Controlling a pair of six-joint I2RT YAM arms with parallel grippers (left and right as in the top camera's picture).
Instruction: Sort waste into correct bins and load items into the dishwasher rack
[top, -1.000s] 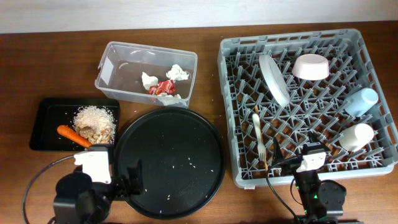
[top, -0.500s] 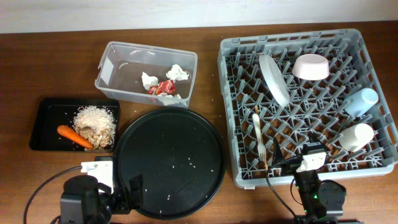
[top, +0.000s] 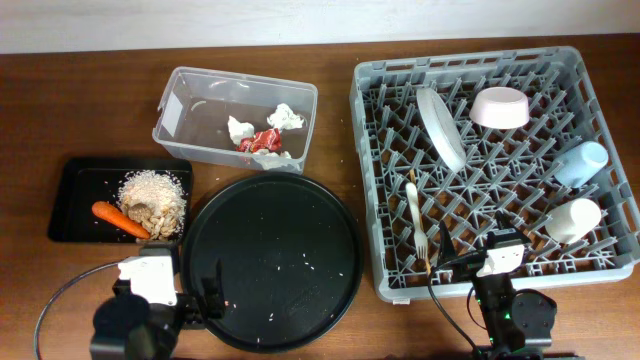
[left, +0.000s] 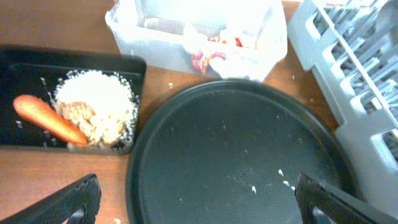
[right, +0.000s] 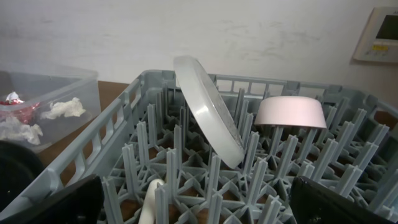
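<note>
The clear tub (top: 175, 112) holds white tissues (top: 285, 117) and the red wrapper (top: 262, 141). The small black tray (top: 80, 190) holds the beige food heap (top: 153, 193) and the carrot (top: 118, 218). The grey rack (top: 365, 150) holds the plate (top: 440, 128), pink bowl (top: 499, 107), blue cup (top: 581, 163), cream cup (top: 573, 220), white fork (top: 415, 215) and a chopstick (top: 429, 258) beside it. My left gripper (left: 196, 202) is open and empty over the front of the round black tray (left: 236, 155). My right gripper (right: 196, 205) is open and empty at the rack's front edge.
The large round black tray (top: 272, 262) lies between the small tray and the rack, with a few white crumbs on it. In the right wrist view the plate (right: 208, 112) leans on the pegs and the bowl (right: 291, 112) rests upside down.
My left arm has drawn back a little toward the table's front edge. The right arm and all objects have not moved.
</note>
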